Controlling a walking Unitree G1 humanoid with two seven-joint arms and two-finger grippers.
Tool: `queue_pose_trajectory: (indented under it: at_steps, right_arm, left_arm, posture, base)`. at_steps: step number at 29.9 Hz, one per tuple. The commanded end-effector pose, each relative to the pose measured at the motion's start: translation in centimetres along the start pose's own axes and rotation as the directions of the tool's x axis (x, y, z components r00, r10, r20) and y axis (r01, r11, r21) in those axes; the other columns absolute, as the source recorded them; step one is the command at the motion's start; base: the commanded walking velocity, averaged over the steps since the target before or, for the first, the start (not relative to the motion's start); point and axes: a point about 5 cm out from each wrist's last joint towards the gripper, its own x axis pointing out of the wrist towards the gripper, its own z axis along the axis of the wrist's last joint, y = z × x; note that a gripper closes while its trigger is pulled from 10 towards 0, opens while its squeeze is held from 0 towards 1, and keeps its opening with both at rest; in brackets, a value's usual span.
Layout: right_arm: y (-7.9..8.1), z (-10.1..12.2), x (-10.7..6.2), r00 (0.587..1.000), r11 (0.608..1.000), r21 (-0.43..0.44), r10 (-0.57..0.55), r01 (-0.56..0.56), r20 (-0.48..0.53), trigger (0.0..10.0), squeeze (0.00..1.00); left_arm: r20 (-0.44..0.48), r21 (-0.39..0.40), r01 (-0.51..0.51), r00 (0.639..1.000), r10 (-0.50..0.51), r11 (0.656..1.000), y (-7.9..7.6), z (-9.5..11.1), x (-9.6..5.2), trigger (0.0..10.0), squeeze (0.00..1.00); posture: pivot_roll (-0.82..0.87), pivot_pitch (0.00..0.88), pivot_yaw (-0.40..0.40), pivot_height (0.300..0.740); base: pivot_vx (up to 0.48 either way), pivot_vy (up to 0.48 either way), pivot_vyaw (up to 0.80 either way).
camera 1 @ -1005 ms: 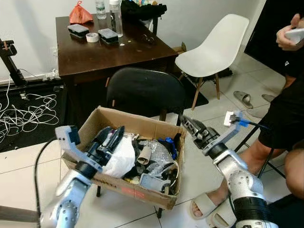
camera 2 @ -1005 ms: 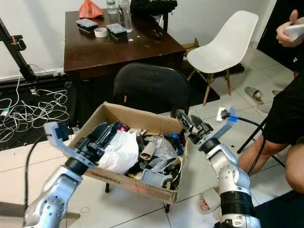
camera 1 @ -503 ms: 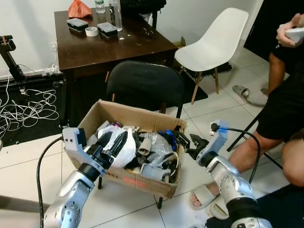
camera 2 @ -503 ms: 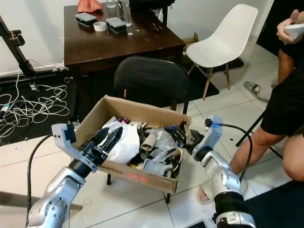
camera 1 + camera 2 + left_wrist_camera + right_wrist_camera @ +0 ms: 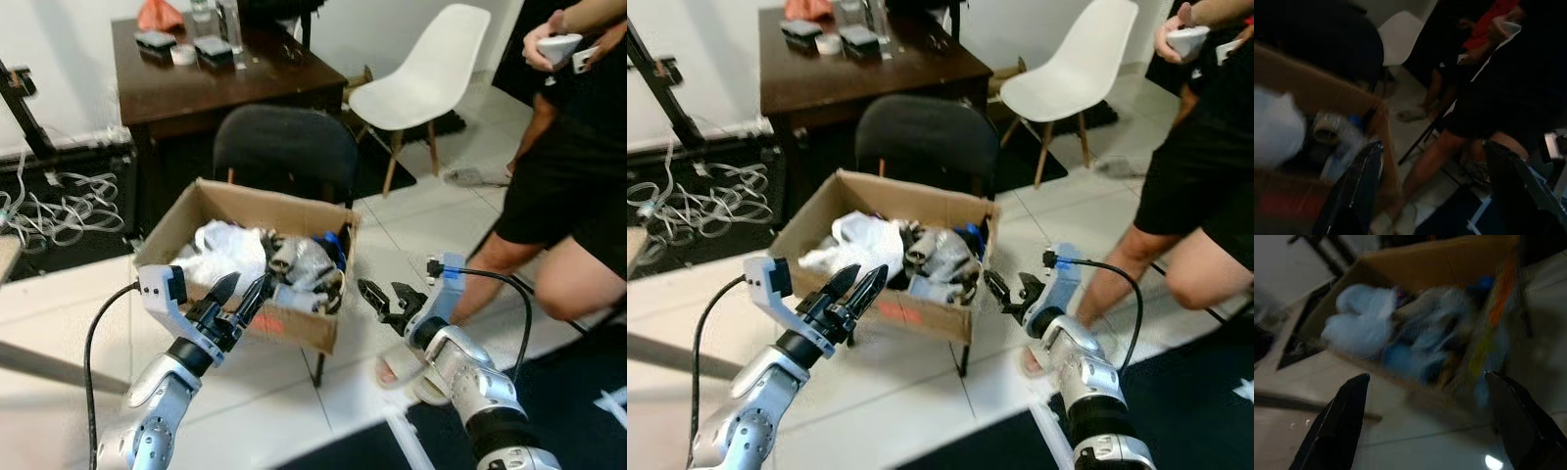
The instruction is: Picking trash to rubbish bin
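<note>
Cardboard box [image 5: 294, 328], serving as the rubbish bin, is sitting on the seat of the black chair [image 5: 284, 157] and looking well loaded: white plastic bag [image 5: 220, 257], a cardboard tube [image 5: 279, 257], clear wrap and something blue [image 5: 333, 245] are piling up inside. Judging from that, most of the depositing is looking done. No loose trash is showing on the tiled floor [image 5: 411, 215] near the robot, so what is left is unclear from here.

Left gripper [image 5: 238, 295] is hovering just outside the box's near wall, fingers spread apart, carrying nothing; the left wrist view is showing both fingers wide with a gap between. Right gripper [image 5: 384, 297] is hanging beside the box's right corner, apart from it, fingers also spread and carrying nothing; the right wrist view is looking across at the box contents, blurred.

Versus a second ago: the whole picture is shifting, so the camera is moving, robot apparently backing off or turning. Left gripper is no longer resting over the white bag inside the box; it is now outside the rim. Right gripper is sitting lower, and clear of the box edge compared with half a second ago. The person [image 5: 568, 166] at the right, holding a controller [image 5: 554, 46], is still seated
</note>
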Motion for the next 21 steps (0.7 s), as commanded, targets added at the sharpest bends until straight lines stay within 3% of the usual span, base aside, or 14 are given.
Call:
queue_pose_trajectory:
  at_steps: [1, 12, 14, 15, 18, 21]
  right_arm:
    - [0.5, -1.4, 0.0, 0.999, 1.000, -0.007, 0.024, -0.024, -0.049, 10.0, 0.00]
    - [0.6, -3.8, -0.1, 0.988, 0.995, -0.101, 0.004, -0.019, -0.154, 10.0, 0.00]
    - [0.0, -5.8, -0.9, 0.971, 0.991, -0.132, -0.036, 0.005, -0.237, 10.0, 0.00]
    - [0.0, -5.8, -0.9, 0.971, 0.991, -0.132, -0.036, 0.005, -0.237, 10.0, 0.00]
    - [-1.1, -8.2, -2.4, 0.938, 0.987, -0.151, -0.104, 0.057, -0.330, 10.0, 0.00]
    - [-2.3, -10.0, -4.0, 0.895, 0.973, -0.203, -0.188, 0.113, -0.405, 10.0, 0.00]
  left_arm:
    - [-0.011, 0.018, -0.006, 1.000, 0.006, 1.000, 0.1, -0.2, -0.5, 10.0, 0.00]
    - [-0.036, 0.046, -0.002, 0.999, 0.004, 0.999, 0.2, -0.7, -0.8, 10.0, 0.00]
    - [-0.108, 0.136, -0.028, 0.993, 0.043, 0.990, 0.9, -1.7, -1.2, 10.0, 0.00]
    - [-0.108, 0.136, -0.028, 0.993, 0.043, 0.990, 0.9, -1.7, -1.2, 10.0, 0.00]
    - [-0.238, 0.326, -0.125, 0.948, 0.210, 0.937, 3.0, -3.7, -1.9, 10.0, 0.00]
    - [-0.275, 0.410, -0.182, 0.910, 0.311, 0.894, 4.3, -4.7, -2.6, 10.0, 0.00]
  posture:
    - [-0.11, 0.202, 0.030, 0.740]
    - [-0.11, 0.194, 0.024, 0.740]
    - [-0.10, 0.192, 0.023, 0.740]
    - [-0.10, 0.192, 0.023, 0.740]
    - [-0.10, 0.194, 0.024, 0.740]
    - [-0.11, 0.193, 0.026, 0.740]
  base:
    - [-0.364, 0.000, 0.00]
    - [-0.356, 0.000, 0.00]
    - [-0.129, 0.000, 0.00]
    - [0.000, 0.000, 0.00]
    - [0.000, 0.000, 0.42]
    - [0.000, 0.000, 0.72]
